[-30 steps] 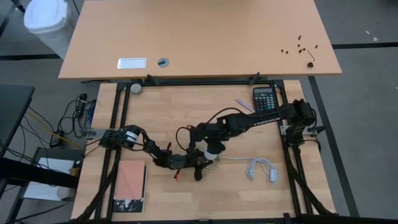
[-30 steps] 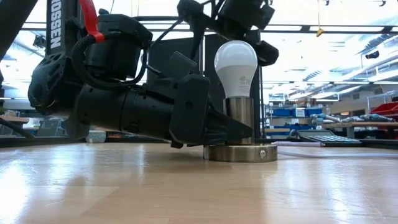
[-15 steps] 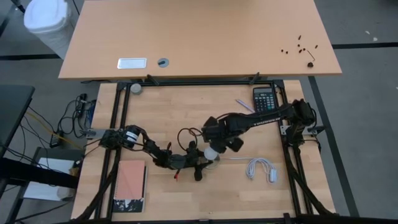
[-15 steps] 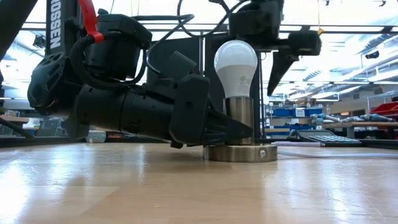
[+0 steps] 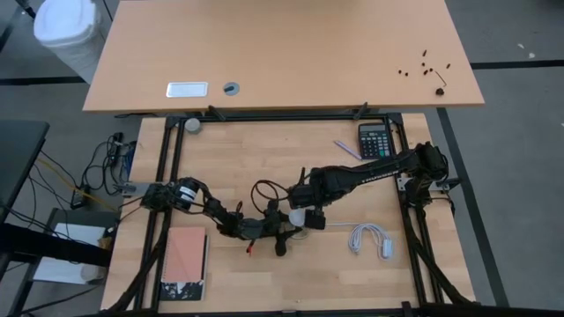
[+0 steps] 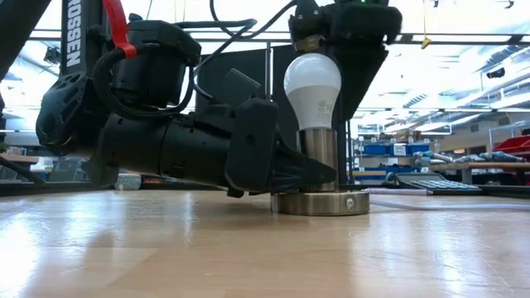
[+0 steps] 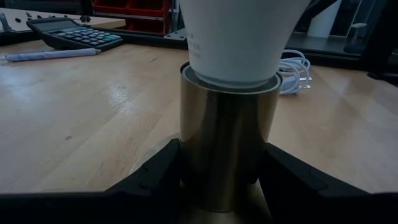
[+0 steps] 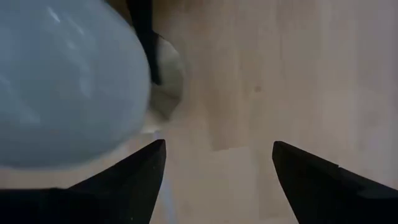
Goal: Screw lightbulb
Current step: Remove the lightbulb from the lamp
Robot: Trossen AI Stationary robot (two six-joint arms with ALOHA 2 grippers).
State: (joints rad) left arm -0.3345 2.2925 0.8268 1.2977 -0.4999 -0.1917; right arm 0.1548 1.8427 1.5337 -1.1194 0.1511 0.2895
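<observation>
Lightbulb [image 6: 312, 83] upright in socket [image 7: 227, 143]; left gripper [image 7: 217, 177] clamps socket; right gripper [image 8: 214, 165] open above, empty.

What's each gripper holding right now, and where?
The left gripper clamps the brass socket low on its barrel. The right gripper is open beside the bulb, holding nothing.

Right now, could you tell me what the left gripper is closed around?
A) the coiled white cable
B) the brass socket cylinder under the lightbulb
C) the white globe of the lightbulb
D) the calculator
B: in the left wrist view the left gripper clasps both sides of the brass socket cylinder, with the lightbulb seated in its top.
</observation>
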